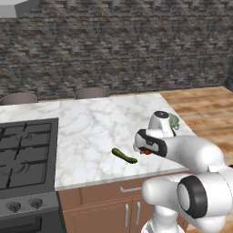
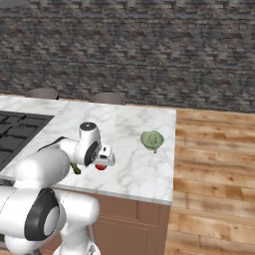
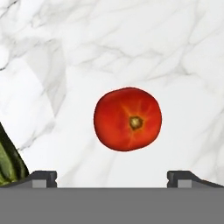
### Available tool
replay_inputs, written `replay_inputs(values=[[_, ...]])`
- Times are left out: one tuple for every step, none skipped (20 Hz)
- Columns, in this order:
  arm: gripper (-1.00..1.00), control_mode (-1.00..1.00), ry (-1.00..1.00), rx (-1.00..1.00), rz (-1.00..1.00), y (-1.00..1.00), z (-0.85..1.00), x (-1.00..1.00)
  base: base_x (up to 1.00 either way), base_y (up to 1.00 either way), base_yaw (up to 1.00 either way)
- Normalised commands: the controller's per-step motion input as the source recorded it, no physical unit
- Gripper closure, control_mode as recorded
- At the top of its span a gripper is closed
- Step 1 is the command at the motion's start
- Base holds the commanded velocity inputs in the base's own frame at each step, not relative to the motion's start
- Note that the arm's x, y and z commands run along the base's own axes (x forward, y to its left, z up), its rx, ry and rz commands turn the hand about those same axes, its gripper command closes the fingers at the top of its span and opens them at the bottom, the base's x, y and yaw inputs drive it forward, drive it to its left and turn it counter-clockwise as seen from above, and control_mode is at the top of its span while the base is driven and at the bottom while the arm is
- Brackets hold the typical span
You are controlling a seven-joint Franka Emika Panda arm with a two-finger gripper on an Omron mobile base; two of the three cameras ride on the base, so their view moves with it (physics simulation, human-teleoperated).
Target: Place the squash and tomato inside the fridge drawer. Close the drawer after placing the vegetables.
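- The pincer [image 3: 112, 177] hangs over the marble table [image 1: 91, 132] with its jaws spread wide and nothing between them; in the hand view its two dark tips stand well apart on either side of the frame.
- Directly beneath it lies the tomato [image 3: 127, 119], stem scar facing up, resting on the table and touching neither fingertip. From the right base view it shows as a red spot [image 2: 100, 167] just under the hand, near the table's front edge.
- Just beside the tomato lies the squash [image 1: 124, 155], a slim dark green vegetable flat on the marble; its end shows at the lower left corner of the hand view.
- Farther back, toward the table's far corner, sits a pale green leafy vegetable [image 2: 152, 140], well apart from both task items.
- A black stove [image 1: 25, 154] occupies the table's other end, and two chair backs [image 2: 107, 98] rise beyond it before a dark brick wall [image 2: 127, 50].
- Risk, as a judgement: the tomato is round and glossy, so a descent slightly off centre could let one tip nudge it and send it rolling, possibly off the near edge.
- A tip could also catch the squash lying close by and knock it askew.
- The fridge drawer cannot be placed from here.
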Motion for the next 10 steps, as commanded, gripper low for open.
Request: replay_inputs(values=[[-1.0,-1.0,0.0,0.0,0.0,-0.05,-0.05,0.16,0.0,0.0,0.0],[-1.0,-1.0,0.0,0.0,0.0,-0.06,-0.06,0.17,0.0,0.0,0.0],[-1.0,-1.0,0.0,0.0,0.0,-0.04,-0.08,0.19,0.0,0.0,0.0],[-1.0,-1.0,0.0,0.0,0.0,-0.05,-0.09,0.21,0.0,0.0,0.0],[-1.0,-1.0,0.0,0.0,0.0,-0.06,-0.1,0.25,0.0,0.0,0.0],[-1.0,-1.0,0.0,0.0,0.0,-0.01,-0.09,0.25,0.0,0.0,0.0],[-1.0,-1.0,0.0,0.0,0.0,0.0,-0.09,0.26,0.0,0.0,0.0],[-1.0,-1.0,0.01,0.0,0.0,0.0,-0.09,0.31,0.0,0.0,0.0],[-1.0,-1.0,0.01,0.0,0.0,0.0,-0.11,0.31,0.0,0.0,0.0],[-1.0,-1.0,0.01,0.0,0.0,0.0,-0.12,0.32,0.0,0.0,0.0]])
